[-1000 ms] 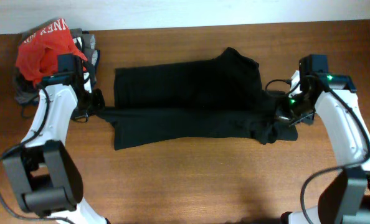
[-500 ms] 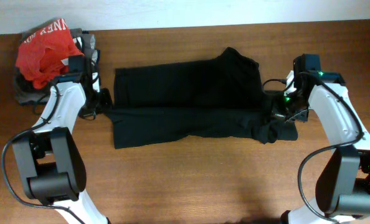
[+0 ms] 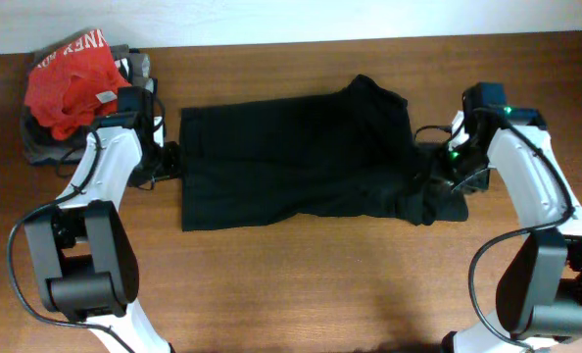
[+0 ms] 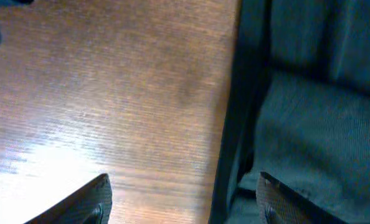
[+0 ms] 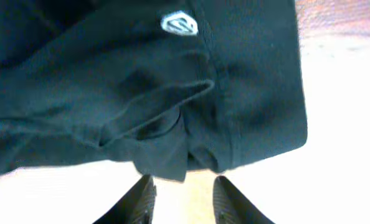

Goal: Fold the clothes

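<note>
Up and to the left of the black T-shirt (image 3: 301, 162), well apart from it, I see a crumpled red garment with white lettering (image 3: 68, 83) lying on grey and dark folded garments (image 3: 38, 145). The left gripper (image 3: 169, 160) sits low at the shirt's left edge. In the left wrist view its fingers (image 4: 93, 202) stand wide apart, one over bare wood and the other over the shirt's hem, with nothing held between them. The shirt itself lies spread as a broad band across the middle of the wooden table (image 3: 301, 284), a sleeve poking toward the far side near its right end and a bunched lump at its near right corner. The right gripper (image 3: 448, 182) is at that bunched end. In the right wrist view its fingers (image 5: 230, 200) are parted just off the rumpled edge, gripping nothing, and a small white logo (image 5: 179, 23) shows on the fabric beyond.
</note>
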Available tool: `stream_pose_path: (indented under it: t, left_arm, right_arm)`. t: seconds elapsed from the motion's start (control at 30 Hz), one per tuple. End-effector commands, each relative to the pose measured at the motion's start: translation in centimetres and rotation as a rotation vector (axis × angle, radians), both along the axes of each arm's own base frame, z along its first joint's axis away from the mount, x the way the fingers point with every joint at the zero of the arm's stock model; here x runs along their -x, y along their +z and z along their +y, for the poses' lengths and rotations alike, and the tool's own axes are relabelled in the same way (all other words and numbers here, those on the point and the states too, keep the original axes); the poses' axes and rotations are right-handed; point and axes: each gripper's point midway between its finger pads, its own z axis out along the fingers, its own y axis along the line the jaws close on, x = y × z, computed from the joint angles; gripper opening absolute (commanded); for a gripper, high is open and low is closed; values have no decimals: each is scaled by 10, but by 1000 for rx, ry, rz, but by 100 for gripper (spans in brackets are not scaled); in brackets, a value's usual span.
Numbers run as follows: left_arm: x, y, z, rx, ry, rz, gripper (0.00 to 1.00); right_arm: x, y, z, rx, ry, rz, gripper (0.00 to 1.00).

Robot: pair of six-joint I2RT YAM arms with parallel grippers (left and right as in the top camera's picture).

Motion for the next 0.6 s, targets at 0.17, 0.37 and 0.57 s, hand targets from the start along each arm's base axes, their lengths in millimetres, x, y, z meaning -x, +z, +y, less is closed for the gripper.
stream_pose_path:
  t: [0.17, 0.37, 0.57]
  left_arm:
    - [-43, 68, 7, -24, -72, -133, 84]
    - [-78, 128, -15, 67, -176, -282, 93]
    - [-114, 128, -28, 134, -222, -332, 96]
  right_arm:
    - [-48, 92, -11, 58, 83, -221, 54]
    - [-79, 130, -13, 73, 85, -369, 68]
    - [-119, 136, 2, 20, 148, -462, 70]
